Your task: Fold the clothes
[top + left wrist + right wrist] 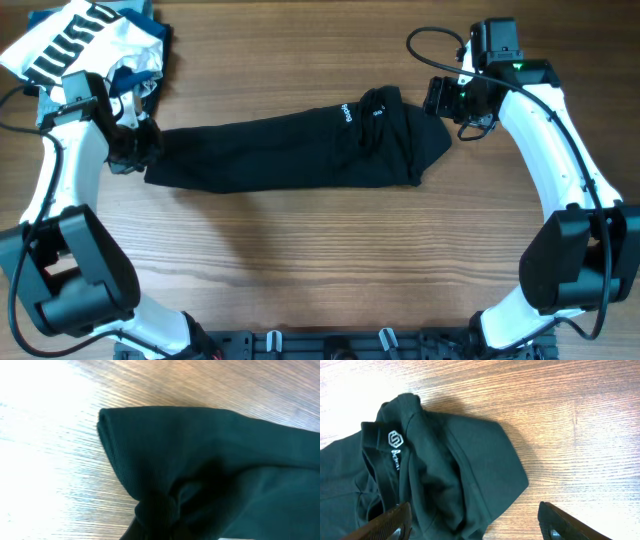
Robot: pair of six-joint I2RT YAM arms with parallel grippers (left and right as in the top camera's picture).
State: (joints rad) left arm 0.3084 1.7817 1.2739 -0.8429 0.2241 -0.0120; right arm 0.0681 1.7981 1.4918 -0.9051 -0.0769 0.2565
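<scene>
shirt (290,150), black, lies across middle of table (330,260), lengthwise fold done, now a long band; crosswise folds remain. right gripper (438,98) jaws spread over right end. left gripper (128,148) at left end, jaws shut, gripping it.

Bare bench (320,270) is lying open along the whole near side and in a narrower strip behind the black shirt (280,150), which is stretching across the middle from the left pincer (128,150) to the right pincer (437,98), while a heap of striped and blue garments (90,40) is crowding the far left corner.
</scene>
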